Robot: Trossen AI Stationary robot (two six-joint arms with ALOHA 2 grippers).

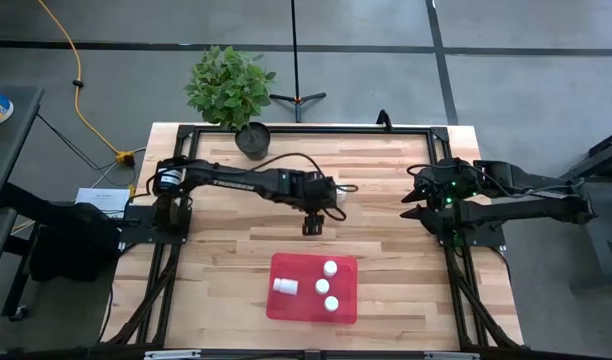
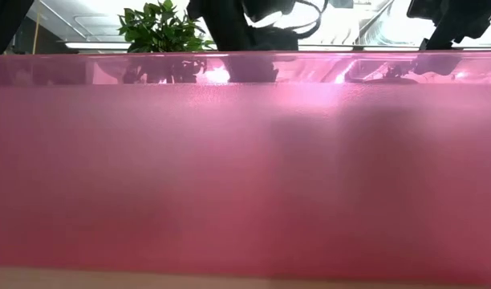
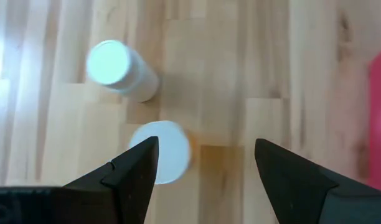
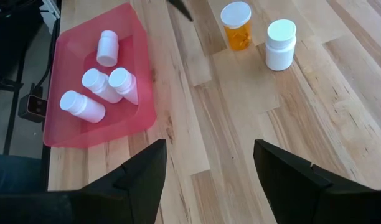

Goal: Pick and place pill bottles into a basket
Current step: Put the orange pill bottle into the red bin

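The red tray (image 1: 291, 305) lies near the table's front middle, with several white pill bottles (image 1: 322, 286) in it; one of them (image 1: 285, 285) lies on its side. An amber bottle (image 4: 236, 25) and a white bottle (image 4: 281, 43) stand upright on the wood beyond the tray. My left gripper (image 1: 313, 225) hangs open above them. In the left wrist view the amber bottle's white cap (image 3: 162, 151) shows beside one finger, and the white bottle (image 3: 119, 70) stands farther off. My right gripper (image 1: 414, 205) waits open and empty at the table's right side.
A potted plant (image 1: 253, 140) stands at the table's far edge. Black frame rails run along the table's left and right sides. The tray's red wall (image 2: 245, 160) fills the low view. Bare wood lies between the tray and my right gripper (image 4: 209, 168).
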